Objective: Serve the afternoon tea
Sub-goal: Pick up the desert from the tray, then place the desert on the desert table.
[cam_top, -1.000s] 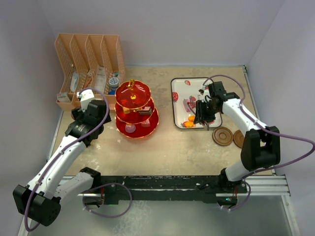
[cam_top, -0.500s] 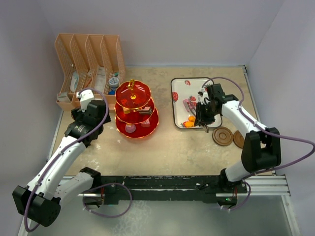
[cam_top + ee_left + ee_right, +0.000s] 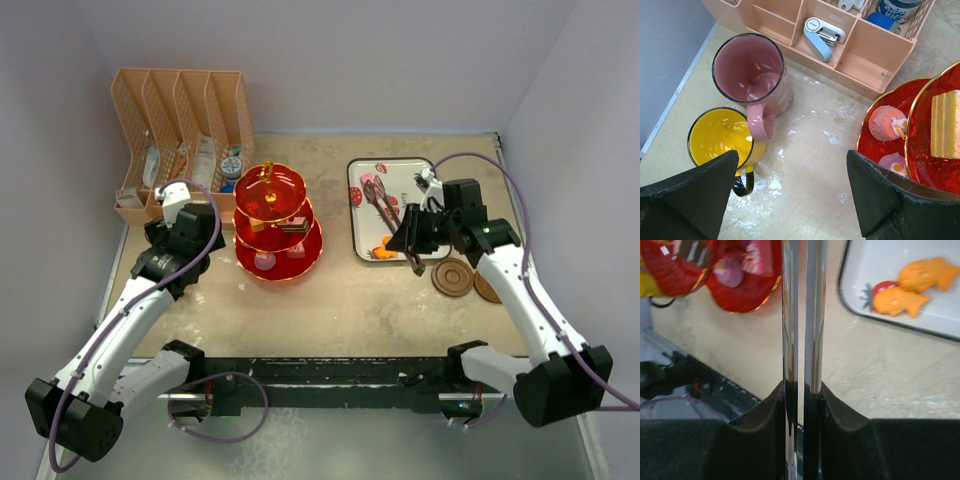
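Tongs, one pair, sit pinched in the narrow right tool; two fish sweets lie in the tray ahead to its right. The left tool gapes wide and empty; ahead-left stand one pink mug and one yellow mug, to its right the single three-tier stand.

stand left of tray — mugs left of stand, organizer behind.

Right wrist view: tongs run off the top edge, tips unseen. Three-tier stand blurred, cropped top-left; tray cropped too. Left wrist view: stand cut at right edge; my left finger covers part of the yellow mug. Top view: that mug and the pink mug hidden under my left arm.
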Motion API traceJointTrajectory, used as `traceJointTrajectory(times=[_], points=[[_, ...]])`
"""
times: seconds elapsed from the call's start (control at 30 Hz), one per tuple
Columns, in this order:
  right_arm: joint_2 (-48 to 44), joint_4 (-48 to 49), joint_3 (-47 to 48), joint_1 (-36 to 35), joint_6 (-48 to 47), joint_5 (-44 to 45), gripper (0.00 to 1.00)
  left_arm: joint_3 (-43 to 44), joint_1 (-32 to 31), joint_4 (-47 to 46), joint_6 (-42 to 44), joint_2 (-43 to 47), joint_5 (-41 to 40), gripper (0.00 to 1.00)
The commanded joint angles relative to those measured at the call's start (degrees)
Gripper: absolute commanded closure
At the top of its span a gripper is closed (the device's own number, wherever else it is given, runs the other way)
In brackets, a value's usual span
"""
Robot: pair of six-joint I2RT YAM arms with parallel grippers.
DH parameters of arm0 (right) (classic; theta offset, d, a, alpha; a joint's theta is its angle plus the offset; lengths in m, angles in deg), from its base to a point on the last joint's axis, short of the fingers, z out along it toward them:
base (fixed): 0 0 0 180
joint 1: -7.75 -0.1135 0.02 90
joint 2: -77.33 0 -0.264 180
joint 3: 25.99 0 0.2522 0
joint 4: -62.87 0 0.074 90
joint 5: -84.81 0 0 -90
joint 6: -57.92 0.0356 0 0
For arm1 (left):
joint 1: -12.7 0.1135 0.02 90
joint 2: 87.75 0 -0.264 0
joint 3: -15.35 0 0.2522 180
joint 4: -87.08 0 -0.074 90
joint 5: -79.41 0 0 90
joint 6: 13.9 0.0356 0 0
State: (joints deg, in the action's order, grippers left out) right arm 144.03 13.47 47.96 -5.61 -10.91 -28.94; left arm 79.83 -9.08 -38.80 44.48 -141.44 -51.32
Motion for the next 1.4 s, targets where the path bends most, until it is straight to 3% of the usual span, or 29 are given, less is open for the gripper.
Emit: traceJointTrajectory(times=[0.0, 0.77, 1.07, 1.37], points=[[-4.6, 2.6, -2.4, -3.1, 6.5, -8.8, 0.78, 0.0, -0.2, -1.6, 1.1, 1.2, -0.6, 0.14], [-9.7, -0.3, -4.1, -23.5, 15.7, -5.0, 0.79, 0.1, -0.2, -1.5, 0.9, 2.5, -1.0, 0.14], [-11.7, -5.3, -4.6, -27.8, 15.7, -4.2, 0.79, 0.1, -0.1, -1.0, 0.3, 3.0, -2.0, 0.14], [-10.4, 4.3, -3.9, -34.4, 21.0, -6.9, 0.79, 0.2, -0.2, -1.0, 0.4, 2.7, -1.7, 0.14]])
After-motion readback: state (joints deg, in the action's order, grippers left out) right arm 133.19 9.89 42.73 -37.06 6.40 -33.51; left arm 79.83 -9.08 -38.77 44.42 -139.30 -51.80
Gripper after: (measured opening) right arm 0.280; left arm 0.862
